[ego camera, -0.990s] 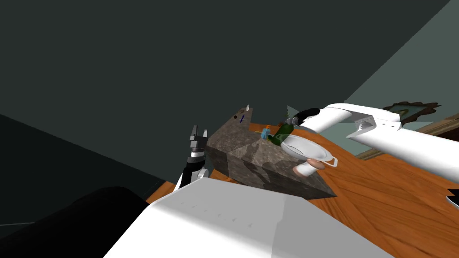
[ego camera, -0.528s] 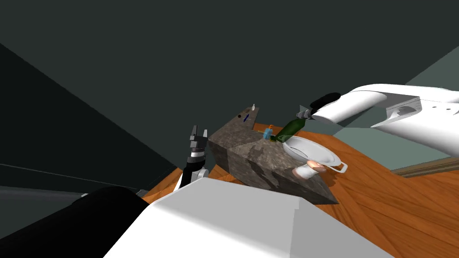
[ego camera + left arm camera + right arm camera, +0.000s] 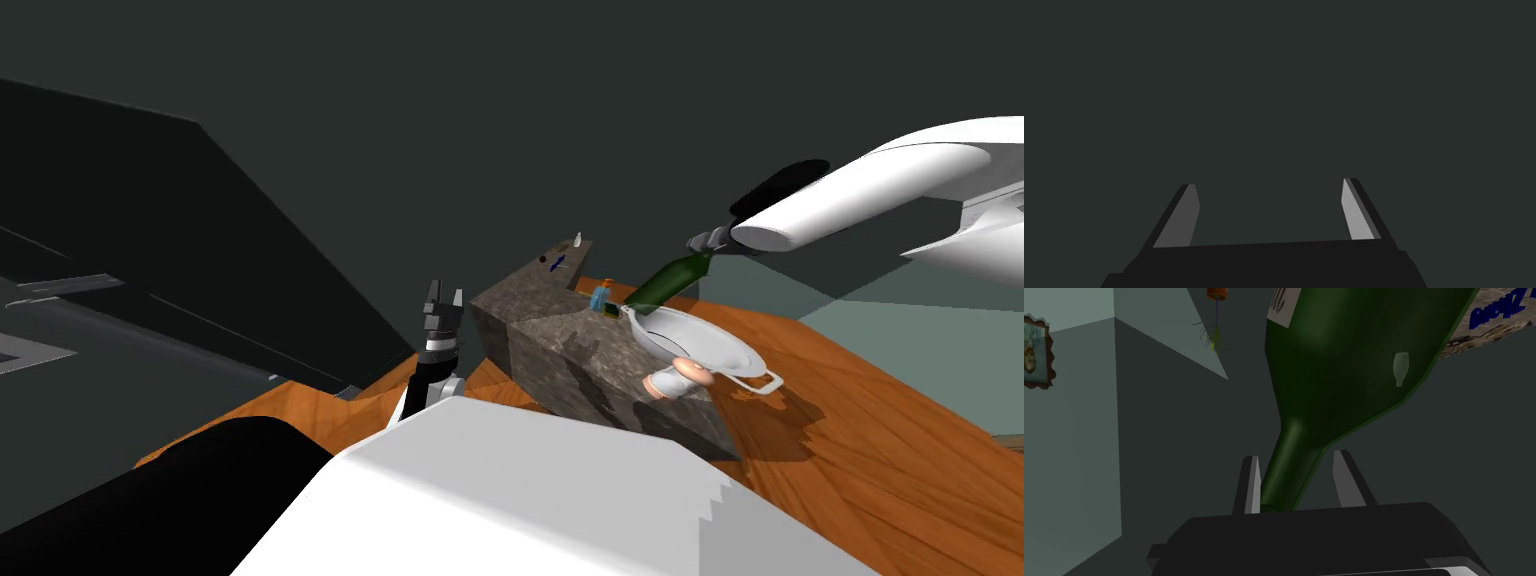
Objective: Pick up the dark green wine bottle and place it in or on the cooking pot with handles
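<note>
Lifted higher, right gripper [image 3: 1295, 455] pinches the wine bottle [image 3: 665, 281] neck, base at the pot [image 3: 703, 342] rim

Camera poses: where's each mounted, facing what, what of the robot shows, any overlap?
Head view: on the head, angled steeply down at the stone counter, white pot, green bottle; left end effector, right end effector show.
Left wrist view: on the left hand, facing a flat dark grey surface; open fingers show.
Right wrist view: on the right hand, looking along the bottle; fingers clamp its neck.
Shared: head and right wrist views both show the bottle.
</note>
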